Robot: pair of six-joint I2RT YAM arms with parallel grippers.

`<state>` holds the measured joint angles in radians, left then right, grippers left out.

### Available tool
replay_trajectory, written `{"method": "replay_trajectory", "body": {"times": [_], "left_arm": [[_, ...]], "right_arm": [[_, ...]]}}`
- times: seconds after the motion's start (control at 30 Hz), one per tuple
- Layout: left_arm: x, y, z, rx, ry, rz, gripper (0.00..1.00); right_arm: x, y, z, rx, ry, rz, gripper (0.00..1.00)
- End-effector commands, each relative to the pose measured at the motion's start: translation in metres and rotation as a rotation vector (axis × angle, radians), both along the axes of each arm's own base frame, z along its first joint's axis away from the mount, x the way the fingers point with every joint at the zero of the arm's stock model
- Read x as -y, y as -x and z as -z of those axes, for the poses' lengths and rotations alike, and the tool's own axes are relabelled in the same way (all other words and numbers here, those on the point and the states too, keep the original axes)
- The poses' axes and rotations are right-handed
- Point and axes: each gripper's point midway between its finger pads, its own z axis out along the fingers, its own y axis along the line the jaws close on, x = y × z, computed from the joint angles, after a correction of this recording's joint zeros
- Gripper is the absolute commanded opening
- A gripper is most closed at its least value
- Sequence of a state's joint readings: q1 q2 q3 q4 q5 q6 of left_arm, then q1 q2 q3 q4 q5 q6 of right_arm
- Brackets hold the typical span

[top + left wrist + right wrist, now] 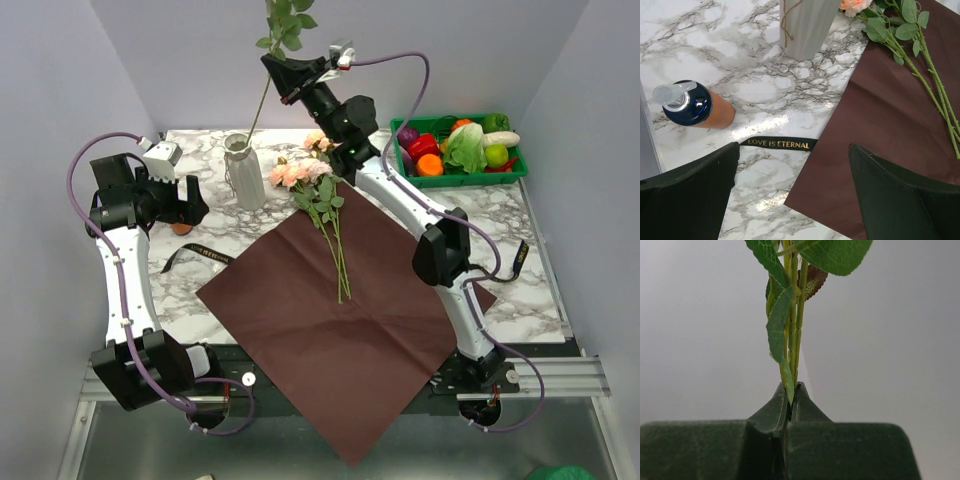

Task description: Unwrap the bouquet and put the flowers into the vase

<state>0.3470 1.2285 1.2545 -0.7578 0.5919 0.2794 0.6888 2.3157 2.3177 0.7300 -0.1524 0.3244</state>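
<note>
From above, the paper is seen spread flat at the near edge of the counter, so unwrapping is judged done. Most flowers lie on its far corner, not yet placed. One stem is gripped by the right end effector above the vase, which stands by the far edge, left of centre. In the left wrist view, the left end effector is held wide open over the ribbon. In the right wrist view, the stem is pinched between closed jaws.

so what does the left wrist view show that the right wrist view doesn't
Only left wrist: the marble table, the base of the white vase, an orange bottle, the black ribbon, the dark red paper with loose flowers on it, and the left fingers wide apart.
Only right wrist: the right fingers shut on one leafy stem, against a plain grey wall.
Both: green stems and leaves, and each arm's own dark fingers at the bottom.
</note>
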Motion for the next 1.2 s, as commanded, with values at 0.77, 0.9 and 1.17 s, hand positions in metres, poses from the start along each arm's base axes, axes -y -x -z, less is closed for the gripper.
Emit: {"method": "replay_trajectory", "body": {"times": [0.77, 0.9, 1.17], "left_arm": [[0.006, 0.001, -0.022, 0.056, 0.035, 0.007, 0.98], [0.008, 0.001, -0.021, 0.054, 0.046, 0.007, 0.98], [0.011, 0.004, -0.026, 0.064, 0.06, 0.008, 0.98]], "right_arm": [[-0.048, 0.053, 0.114, -0.263, 0.549, -0.198, 0.91], [-0.007, 0.066, 0.165, -0.409, 0.667, -0.101, 0.93], [0.099, 0.08, 0.274, -0.759, 0.83, 0.131, 0.91]]}}
